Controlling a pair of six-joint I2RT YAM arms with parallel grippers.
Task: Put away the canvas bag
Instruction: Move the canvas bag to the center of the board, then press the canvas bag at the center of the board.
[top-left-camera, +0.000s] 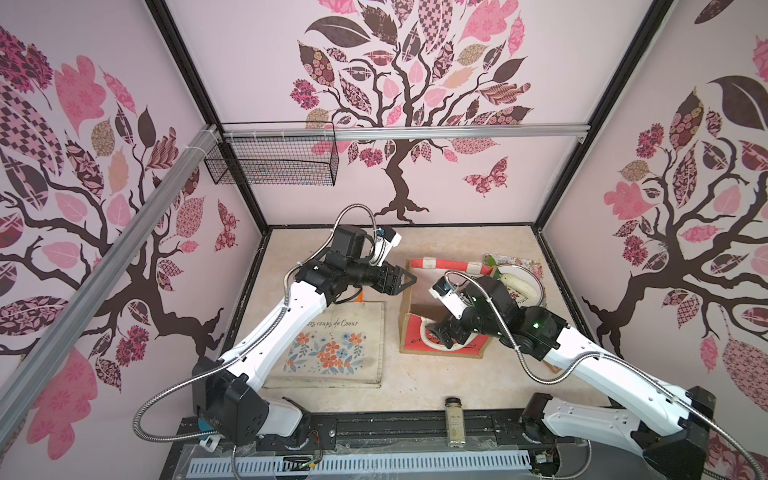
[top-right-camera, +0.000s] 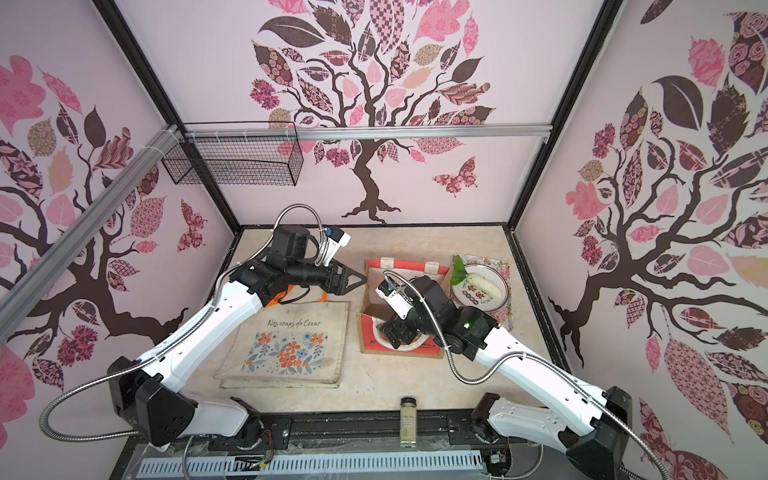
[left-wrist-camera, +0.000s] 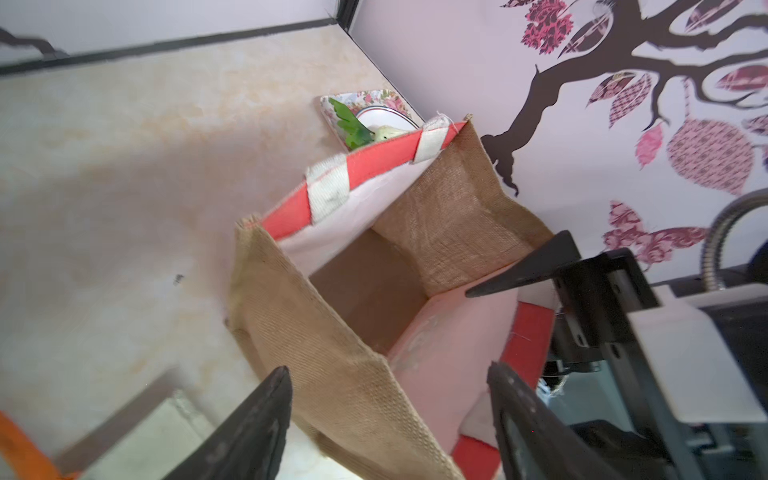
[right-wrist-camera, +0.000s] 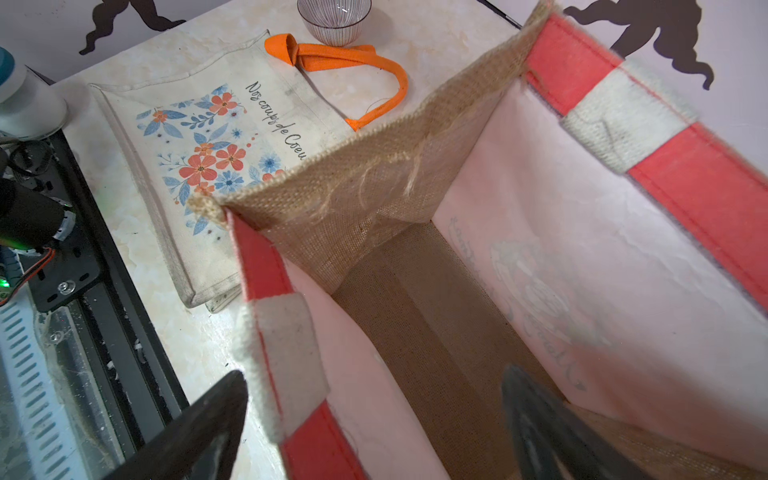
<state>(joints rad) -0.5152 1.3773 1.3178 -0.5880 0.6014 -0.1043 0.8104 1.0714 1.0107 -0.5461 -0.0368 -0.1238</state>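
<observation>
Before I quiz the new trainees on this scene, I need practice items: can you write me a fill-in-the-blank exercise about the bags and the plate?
The canvas bag lies ___ on the table.
Its handle is coloured ___.
The jute bag stands upright with its mouth ___.
The white radish rests on a ___.
Missing words: flat, orange, open, plate.

Canvas bag (top-left-camera: 332, 345) handles (top-left-camera: 360, 296) — half-hidden
</observation>
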